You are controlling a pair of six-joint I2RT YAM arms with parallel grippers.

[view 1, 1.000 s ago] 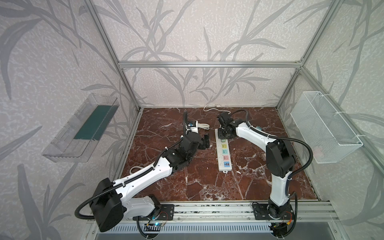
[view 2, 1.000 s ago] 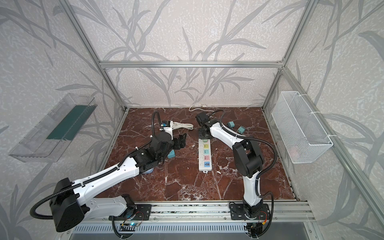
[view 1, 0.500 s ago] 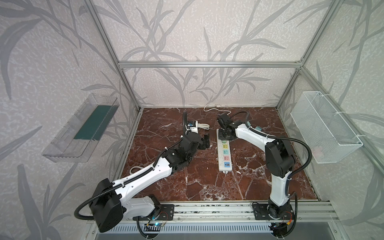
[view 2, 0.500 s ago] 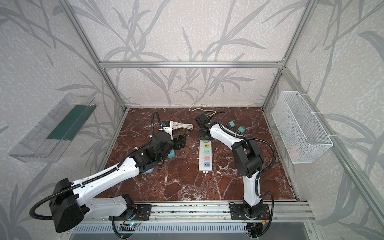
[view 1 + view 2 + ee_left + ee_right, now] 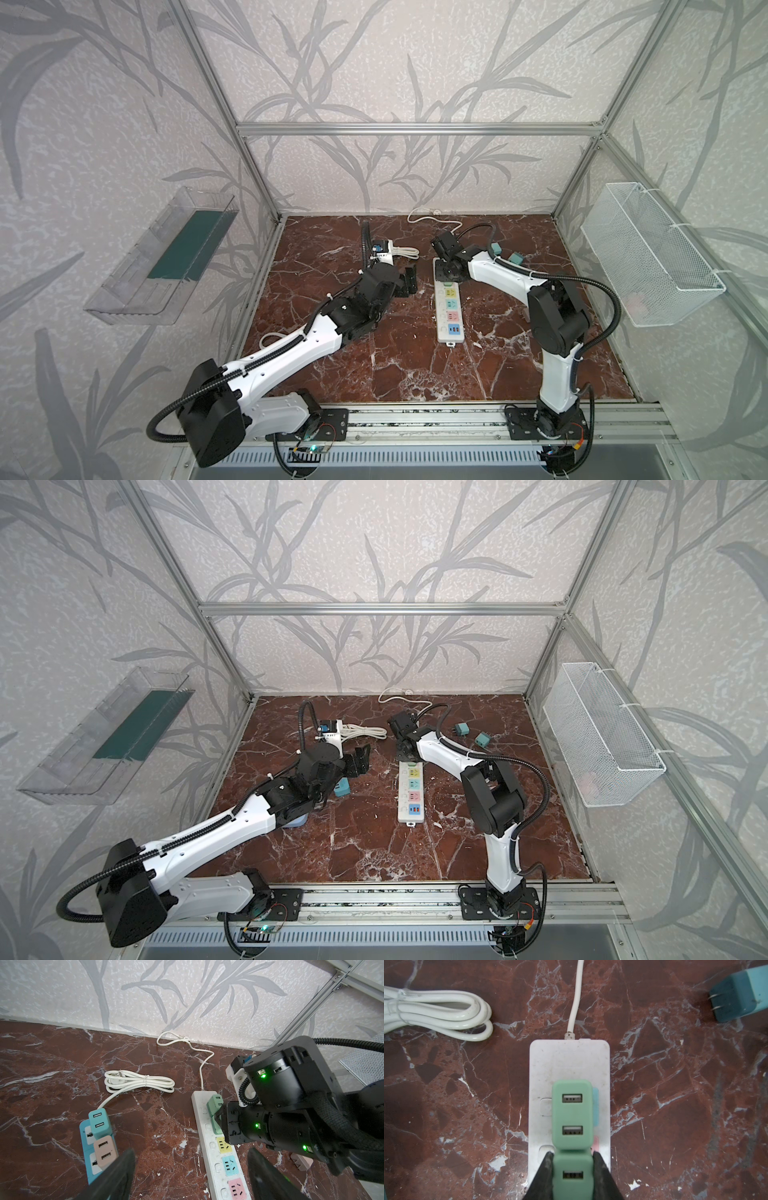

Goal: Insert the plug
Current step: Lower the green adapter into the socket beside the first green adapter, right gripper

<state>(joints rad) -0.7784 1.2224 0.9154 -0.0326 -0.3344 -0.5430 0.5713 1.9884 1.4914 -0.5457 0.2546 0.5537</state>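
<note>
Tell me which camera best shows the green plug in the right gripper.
The right wrist view: it looks straight down on the green plug, pinched between the right gripper's fingers over the white power strip. The left wrist view shows only its side, half hidden behind that gripper. In both top views the arm covers it.

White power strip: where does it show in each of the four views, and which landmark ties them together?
Top view: power strip lies lengthwise mid-floor, just right of centre.
Top view: the same spot.
Left wrist: right of centre, reaching the bottom edge.
Right wrist: centre, lower half.
Shared landmark: bundled white cable beside its corded end.
</note>
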